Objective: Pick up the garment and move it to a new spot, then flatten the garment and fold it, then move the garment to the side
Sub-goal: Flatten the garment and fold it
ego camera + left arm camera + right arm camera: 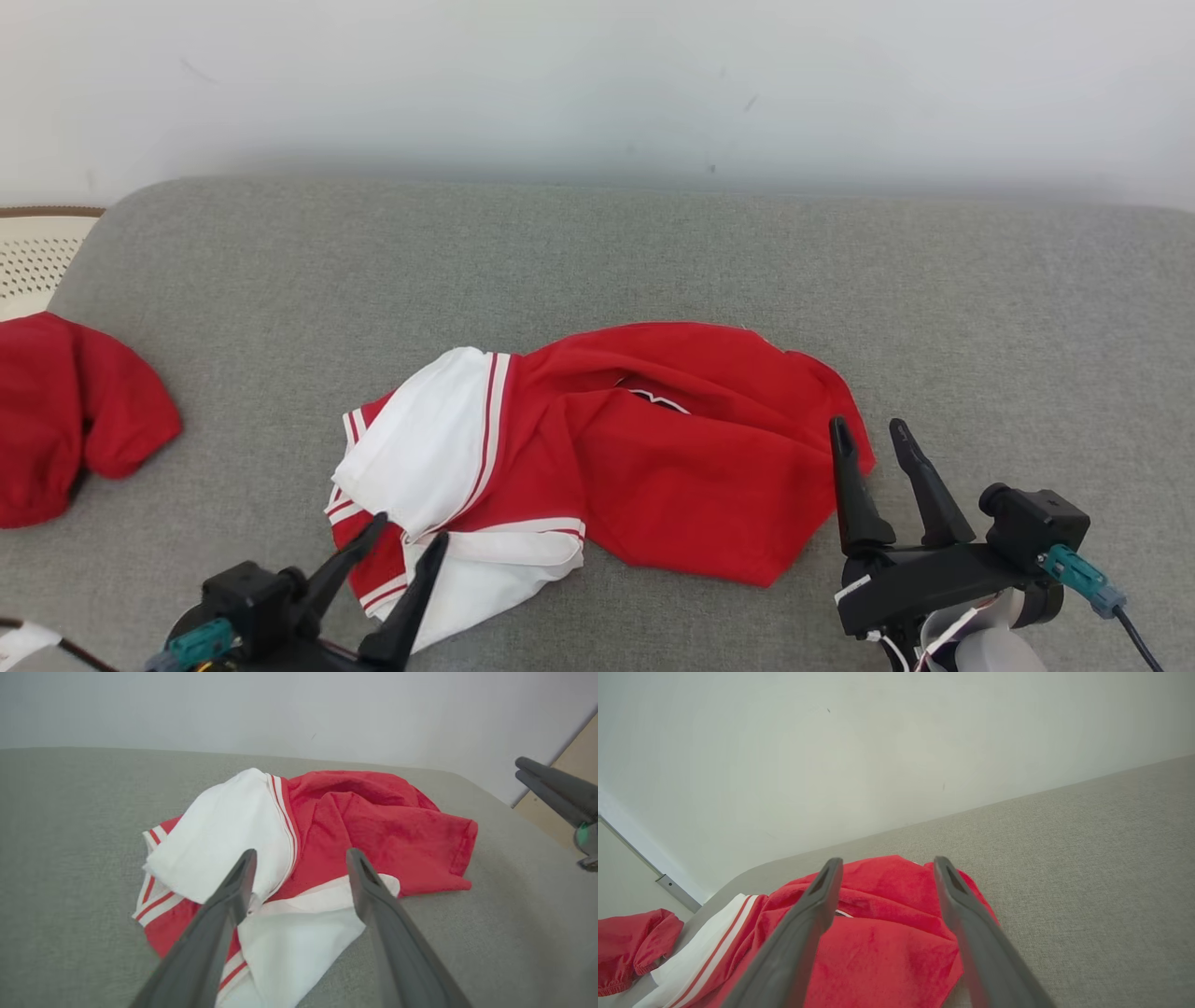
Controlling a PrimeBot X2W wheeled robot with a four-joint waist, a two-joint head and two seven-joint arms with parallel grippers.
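Risk: the crumpled red-and-white jersey garment (pixel 653 448) lay bunched in overlapping layers. A pinch could catch several layers, or only the loose white flap, and lift a wad that would not flatten. Garment sat mid grey fabric cushion (pixel 597 261). Left gripper (pixel 408 528) hovered at its 7 o'clock hem, right gripper (pixel 868 425) at its 4 o'clock edge. Both jaws were spread, holding nothing.

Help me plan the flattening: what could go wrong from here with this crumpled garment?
1. The garment lies bunched with layers overlapping; the open left gripper may pinch several layers at the white part, which would hinder spreading.
2. The open right gripper stands at the red edge; a shallow grab might slip off.
3. Dragging leftward could reach the other red garment.
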